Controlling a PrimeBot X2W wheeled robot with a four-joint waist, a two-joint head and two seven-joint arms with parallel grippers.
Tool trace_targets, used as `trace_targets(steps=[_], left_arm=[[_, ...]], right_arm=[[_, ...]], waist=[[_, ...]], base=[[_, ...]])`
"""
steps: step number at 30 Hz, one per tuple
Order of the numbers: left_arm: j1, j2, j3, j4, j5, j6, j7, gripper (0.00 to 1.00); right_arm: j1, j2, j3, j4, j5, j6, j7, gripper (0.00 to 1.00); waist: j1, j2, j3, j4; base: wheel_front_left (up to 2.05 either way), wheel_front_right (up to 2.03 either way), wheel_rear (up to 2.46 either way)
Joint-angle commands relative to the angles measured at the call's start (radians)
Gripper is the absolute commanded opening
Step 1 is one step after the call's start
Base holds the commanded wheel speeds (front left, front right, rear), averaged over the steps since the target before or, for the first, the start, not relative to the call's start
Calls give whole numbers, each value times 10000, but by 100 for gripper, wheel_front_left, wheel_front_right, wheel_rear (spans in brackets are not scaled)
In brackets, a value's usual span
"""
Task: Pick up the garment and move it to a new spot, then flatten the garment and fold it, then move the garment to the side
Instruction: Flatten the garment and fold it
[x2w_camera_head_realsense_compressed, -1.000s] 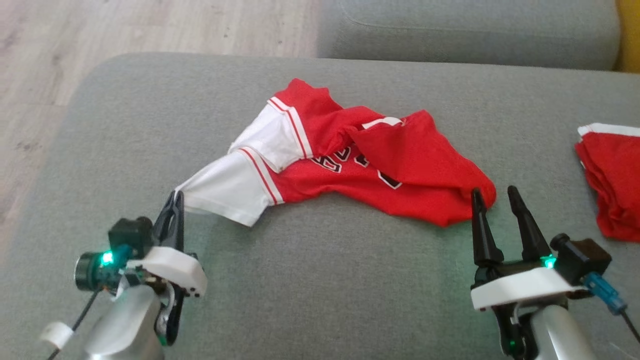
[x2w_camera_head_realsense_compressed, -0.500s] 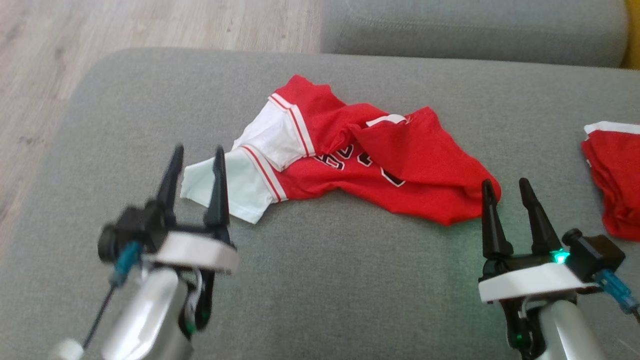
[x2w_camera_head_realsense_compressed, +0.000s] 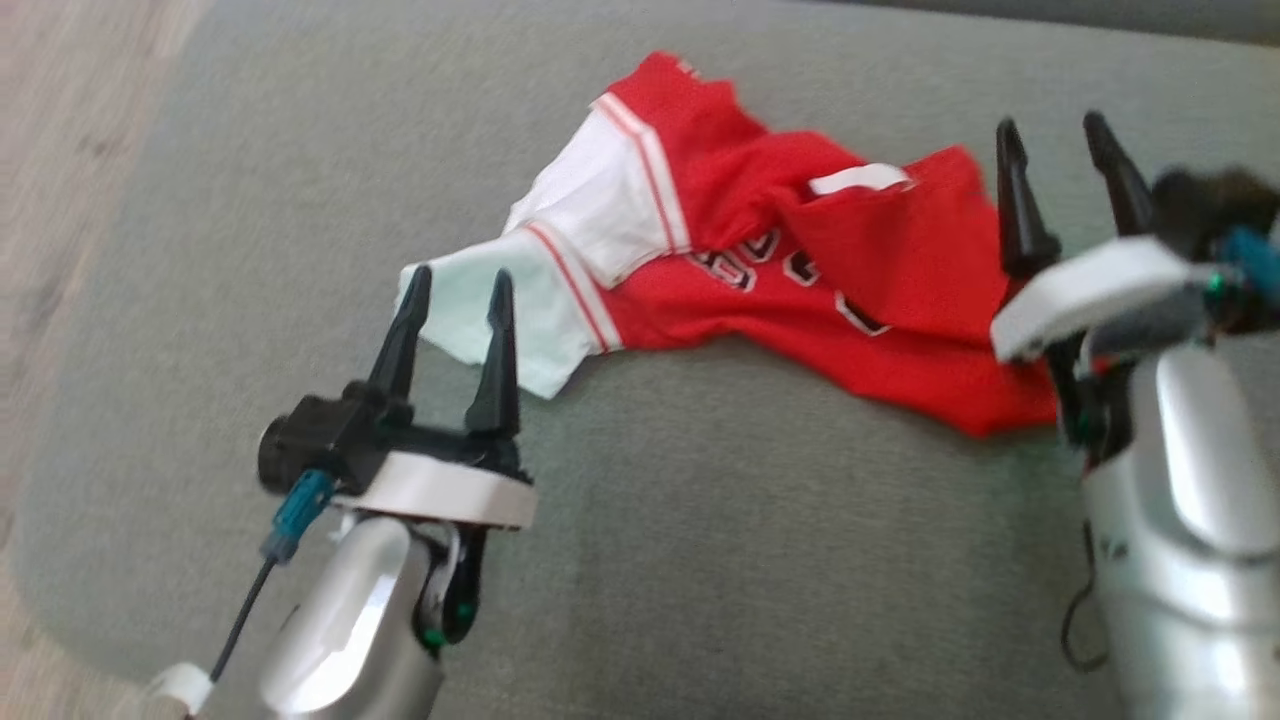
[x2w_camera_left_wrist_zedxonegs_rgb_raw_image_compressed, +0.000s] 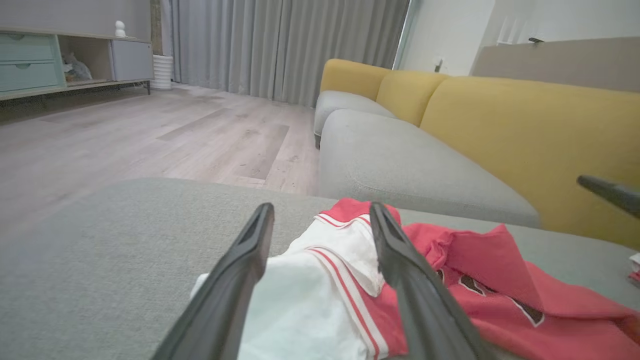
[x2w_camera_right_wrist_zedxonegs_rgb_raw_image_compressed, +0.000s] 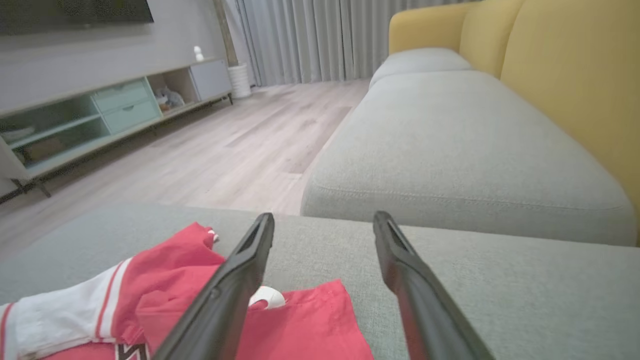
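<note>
Grey sofa cushion (x2w_camera_head_realsense_compressed: 700, 520) is serving as the work surface in the head view. The garment (x2w_camera_head_realsense_compressed: 800, 290), a red jersey with white sleeves, is lying crumpled on it. The left gripper (x2w_camera_head_realsense_compressed: 460, 275) is hovering released, with its tips over the near white sleeve (x2w_camera_head_realsense_compressed: 550, 320). The right gripper (x2w_camera_head_realsense_compressed: 1050, 122) is standing released at the garment's right edge, grasping nothing.

In the left wrist view, the parted fingers are framing the white sleeve without pinching it. A wooden floor (x2w_camera_left_wrist_zedxonegs_rgb_raw_image_compressed: 150, 135) is showing beyond.

In the right wrist view, the spread fingers are pointing over the garment's red edge toward bare cushion. A yellow backrest (x2w_camera_right_wrist_zedxonegs_rgb_raw_image_compressed: 575, 75) is rising at the right.
</note>
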Motion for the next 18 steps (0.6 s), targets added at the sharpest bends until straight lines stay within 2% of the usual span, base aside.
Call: trace_targets(steps=[1,5,9,18], left_arm=[[-460,-69,461,-404,112,-135,-92,100],[-593,-392,589,-439,275,-401,-93,100],[-613,-577,691,-364,428,-603,-93,100],[-616,-719,806,-195,635,-835,-93,100]], right_arm=[[-788,-87,46,186,-103,-7,377,100],[-1720,-803,15,1627,-423,-7,1019,100],[-2237,-1191,-75,2962,-462,-7,1532,100],[-2815,-1677,864,4474,72,-7,1836,100]], waist=[[-3,0,542,537],[-3,0,832,914],[-3,0,966,1120],[-3,0,1080,1295]], base=[[0,0,0],[0,0,0],[0,0,0],[0,0,0]])
